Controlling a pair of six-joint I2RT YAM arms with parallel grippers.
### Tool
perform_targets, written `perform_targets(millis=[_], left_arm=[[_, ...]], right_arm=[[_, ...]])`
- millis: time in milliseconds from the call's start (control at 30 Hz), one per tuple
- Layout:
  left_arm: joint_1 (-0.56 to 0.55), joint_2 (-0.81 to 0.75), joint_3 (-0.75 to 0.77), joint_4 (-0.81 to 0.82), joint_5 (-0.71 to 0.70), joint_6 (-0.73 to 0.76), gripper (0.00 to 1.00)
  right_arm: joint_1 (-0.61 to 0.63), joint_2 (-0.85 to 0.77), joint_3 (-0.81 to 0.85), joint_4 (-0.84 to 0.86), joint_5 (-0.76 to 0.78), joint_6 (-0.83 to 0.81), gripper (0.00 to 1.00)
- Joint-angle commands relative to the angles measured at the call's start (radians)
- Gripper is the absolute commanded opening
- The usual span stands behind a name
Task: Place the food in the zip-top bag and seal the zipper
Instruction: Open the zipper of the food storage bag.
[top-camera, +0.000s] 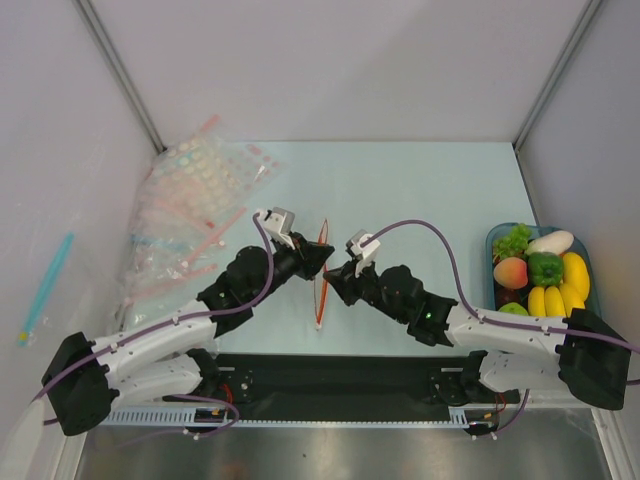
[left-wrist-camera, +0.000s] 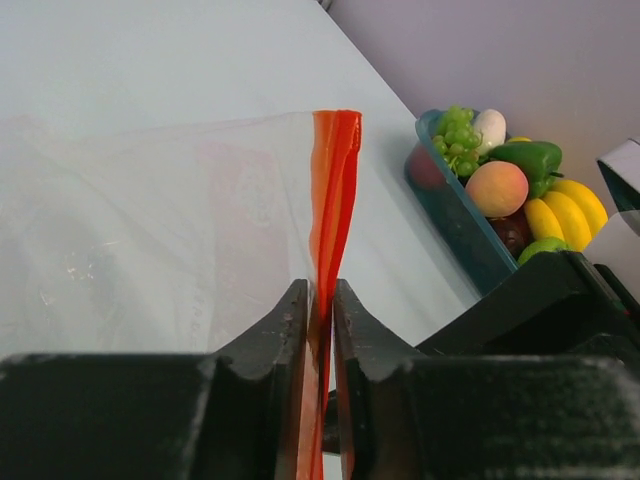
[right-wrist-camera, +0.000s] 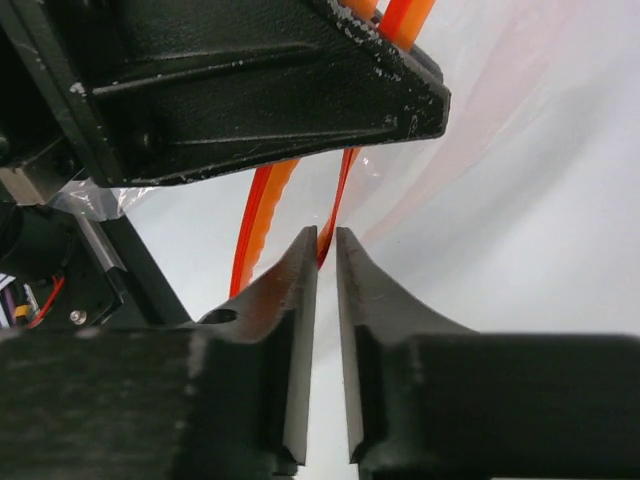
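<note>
The zip-top bag is clear and hangs between my two grippers at the table's middle. Its zipper is a thin red-orange strip standing on edge. My left gripper is shut on the zipper, shown in the left wrist view. My right gripper comes from the other side, and its tips pinch one lip of the zipper; the other lip bows away. The food lies in a teal tray at right: an orange ball, a green pepper, a white radish.
The tray also holds yellow bananas and green grapes. A heap of dotted clear bags with pink strips lies at the back left. A teal stick lies by the left wall. White walls enclose the table.
</note>
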Motion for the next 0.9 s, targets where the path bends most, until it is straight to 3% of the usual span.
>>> perform_targets(millis=[0,67,200,233,333,567,700,867], left_arm=[[-0.010,-0.002,0.053,0.024,-0.008,0.011,0.24],[-0.010,-0.006,0.062,0.008,-0.011,0.016,0.33],[-0.010,-0.055,0.057,-0.016,-0.050,0.026,0.57],[-0.010,-0.084,0.041,-0.014,-0.066,0.026,0.71],[-0.010,-0.132,0.008,-0.002,-0.097,0.016,0.99],[-0.010,-0.206,-0.022,0.046,-0.081,0.025,1.00],[-0.010,-0.256,-0.051,0.015,-0.233,-0.041,1.00],[-0.010,-0.243,-0.072,0.086,-0.124,0.057,0.99]], right_arm=[[0.006,-0.006,0.051,0.039,0.048,-0.013,0.08],[0.006,-0.014,0.051,0.034,0.066,-0.016,0.00],[0.006,-0.042,0.042,0.028,0.091,-0.019,0.00],[0.006,-0.043,0.039,0.027,0.105,-0.020,0.00],[0.006,-0.058,0.034,0.018,0.126,-0.025,0.00],[0.002,-0.112,-0.004,0.024,0.218,-0.020,0.00],[-0.004,-0.157,-0.026,0.030,0.230,-0.006,0.00],[-0.021,-0.190,-0.035,0.021,0.220,0.004,0.00]])
